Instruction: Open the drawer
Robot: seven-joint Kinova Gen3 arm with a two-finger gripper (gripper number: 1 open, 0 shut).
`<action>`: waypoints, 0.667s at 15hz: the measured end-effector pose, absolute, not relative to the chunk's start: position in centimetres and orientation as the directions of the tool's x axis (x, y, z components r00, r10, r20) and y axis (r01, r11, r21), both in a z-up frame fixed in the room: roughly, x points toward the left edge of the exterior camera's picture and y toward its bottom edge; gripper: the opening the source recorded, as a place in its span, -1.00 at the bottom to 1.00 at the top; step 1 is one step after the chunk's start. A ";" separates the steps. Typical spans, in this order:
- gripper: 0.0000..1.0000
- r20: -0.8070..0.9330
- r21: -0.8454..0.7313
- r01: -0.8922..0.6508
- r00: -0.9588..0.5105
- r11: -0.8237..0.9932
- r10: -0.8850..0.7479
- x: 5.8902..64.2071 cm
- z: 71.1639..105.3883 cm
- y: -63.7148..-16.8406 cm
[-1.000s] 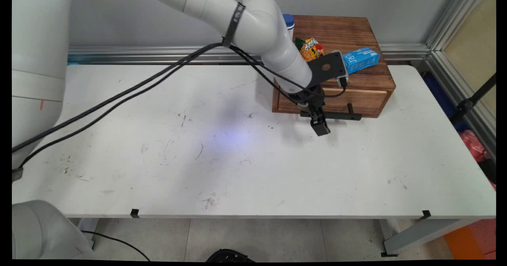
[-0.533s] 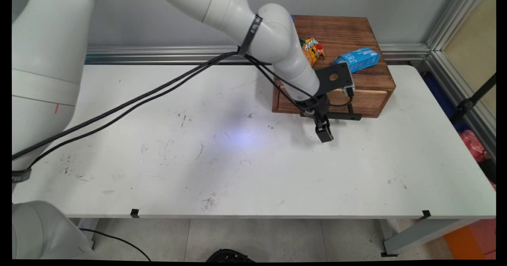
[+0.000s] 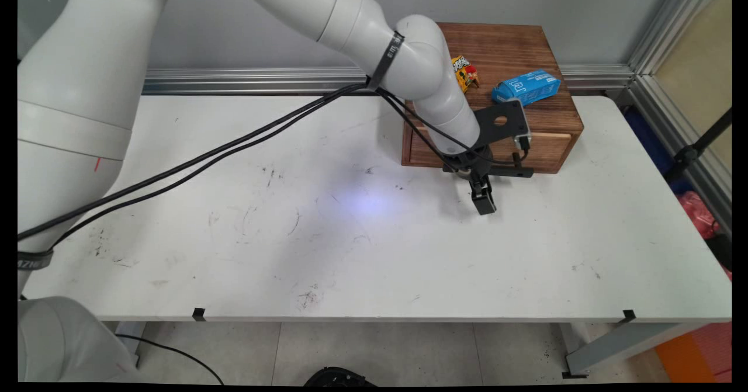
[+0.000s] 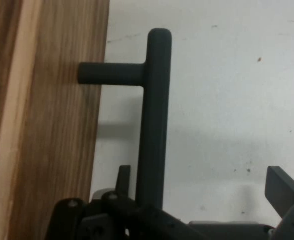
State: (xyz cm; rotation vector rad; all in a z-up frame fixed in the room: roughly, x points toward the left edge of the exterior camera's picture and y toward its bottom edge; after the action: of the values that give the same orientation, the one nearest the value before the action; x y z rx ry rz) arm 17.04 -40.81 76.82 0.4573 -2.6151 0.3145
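A wooden box (image 3: pixel 514 41) with one drawer (image 3: pixel 543 146) stands at the table's back right. The drawer's front carries a long black bar handle (image 3: pixel 514 172) (image 4: pixel 154 115). My gripper (image 3: pixel 484 200) (image 4: pixel 202 187) hangs low in front of the drawer, at the handle's left part. It is open. In the hand view the bar runs between the two fingers, close to one finger (image 4: pixel 123 176) and far from the other finger (image 4: pixel 283 191). Neither finger visibly touches the bar.
On top of the box lie a blue carton (image 3: pixel 526 87) and a yellow-red snack bag (image 3: pixel 465 72), partly hidden by the arm. The white table (image 3: pixel 350 252) stretches left and toward the front. Black cables (image 3: pixel 234 146) hang across its left half.
The gripper has moved to the right and slightly lower along the drawer front, closer around the handle. The box and the items on top of it have not moved.
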 end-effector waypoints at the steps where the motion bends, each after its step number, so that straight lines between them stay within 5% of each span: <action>1: 1.00 0.478 -0.139 -0.369 -0.838 0.919 -0.264 16.9 76.8 -40.8; 10: 1.00 0.470 -0.116 -0.353 -0.843 0.928 -0.262 15.7 76.6 -39.3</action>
State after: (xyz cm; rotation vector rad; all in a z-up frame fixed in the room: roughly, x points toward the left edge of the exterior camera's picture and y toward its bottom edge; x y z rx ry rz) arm 15.74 -39.28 76.62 0.4432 -2.6276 0.2740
